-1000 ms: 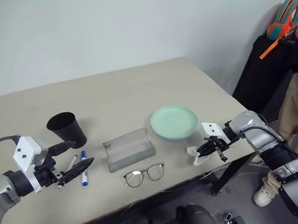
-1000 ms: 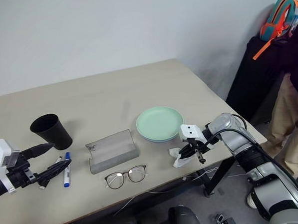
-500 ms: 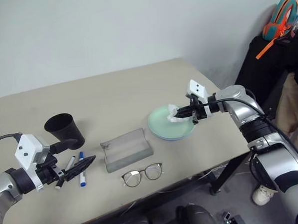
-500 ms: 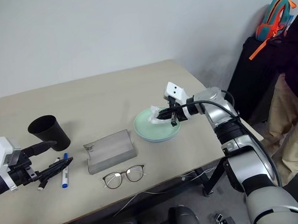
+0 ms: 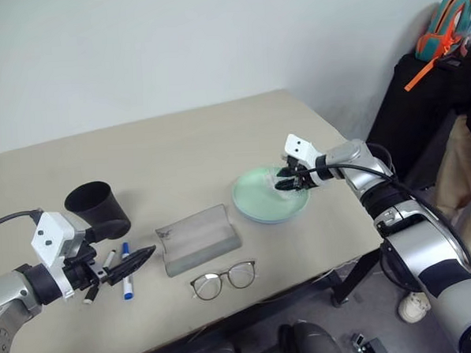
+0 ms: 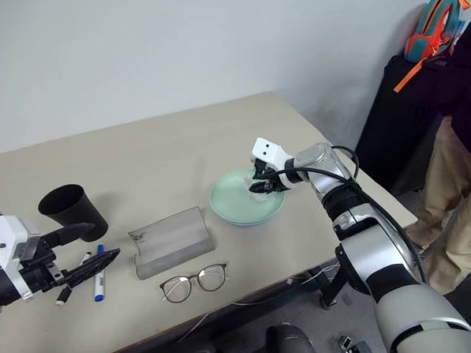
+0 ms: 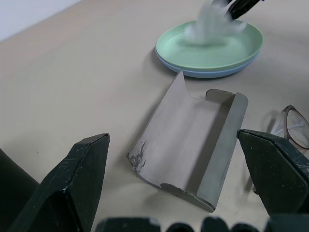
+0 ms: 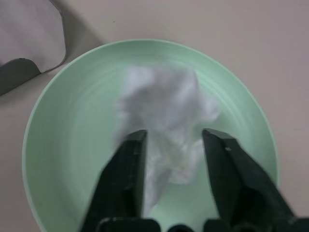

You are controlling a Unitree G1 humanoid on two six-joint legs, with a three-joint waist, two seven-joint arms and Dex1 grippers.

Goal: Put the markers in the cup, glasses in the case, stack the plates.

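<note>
Mint-green plate [image 5: 268, 197] is sitting on top of the light-blue plate [image 7: 212, 73], whose rim is peeking out underneath; the pair is lying on the beige table [image 5: 179, 148], on its right half. White crumpled tissue [image 8: 166, 113] is lying in the green plate w/ the right gripper [image 8: 171, 145] hovering right over it. Its fingers [image 8: 128, 164] are standing partly apart, one on each side of the tissue; can't tell whether they're gripping it or just flanking it.

Grey glasses case [image 5: 198, 238] is lying open near the middle of the table, just left of the plates, hollow side up in the left wrist view. Glasses [image 5: 223, 279] are resting on the table just in front of the case, near the front edge, lenses side by side, apart from the case.

Black cup [image 5: 95, 207] is standing upright at the left of the table. Two markers are lying beside each other just in front of the cup: blue-capped marker [image 5: 126, 269] and black-capped marker [image 6: 73, 276], neither one in the cup.

Left gripper [image 5: 117, 247] is hanging over the marker area w/ its fingers [image 7: 72, 193] spread wide & nothing between them; one finger is reaching toward the cup's base, the other pointing over the markers toward the case.

Backpack [image 5: 445, 23], orange & teal, is sitting on dark furniture at far right, off the table.
</note>
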